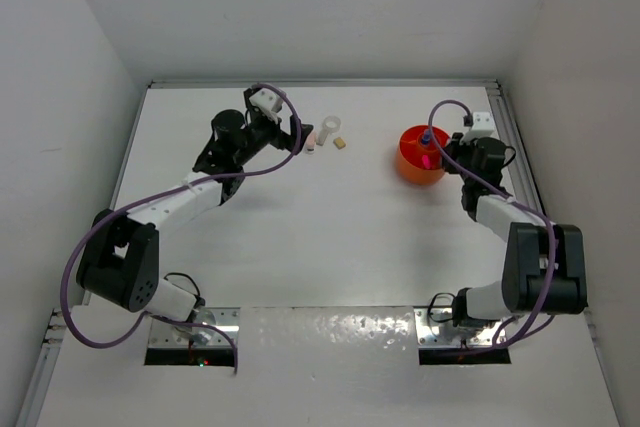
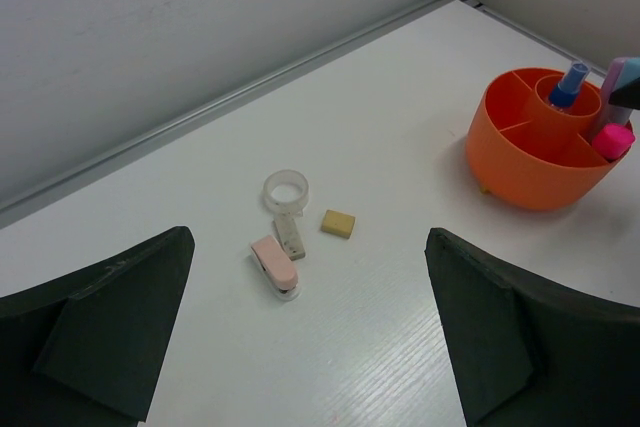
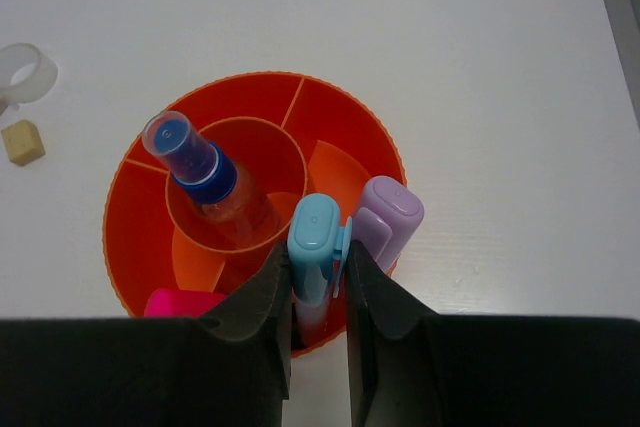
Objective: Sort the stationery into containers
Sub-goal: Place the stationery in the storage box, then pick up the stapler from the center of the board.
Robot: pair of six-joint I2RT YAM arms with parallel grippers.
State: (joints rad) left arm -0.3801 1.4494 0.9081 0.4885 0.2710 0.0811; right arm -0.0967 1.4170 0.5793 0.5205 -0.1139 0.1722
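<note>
Bright, even light fills my white table [image 1: 330, 237]; shadows are faint and soft. Glare mottles the near strip [image 1: 330, 332]. My left fingers [image 2: 100, 337] look dark and slightly blurred.

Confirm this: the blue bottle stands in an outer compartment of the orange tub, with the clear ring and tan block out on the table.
One error: the blue bottle stands in the round centre cup of the orange tub, as the right wrist view shows. The clear ring and tan block do lie on the table.
</note>
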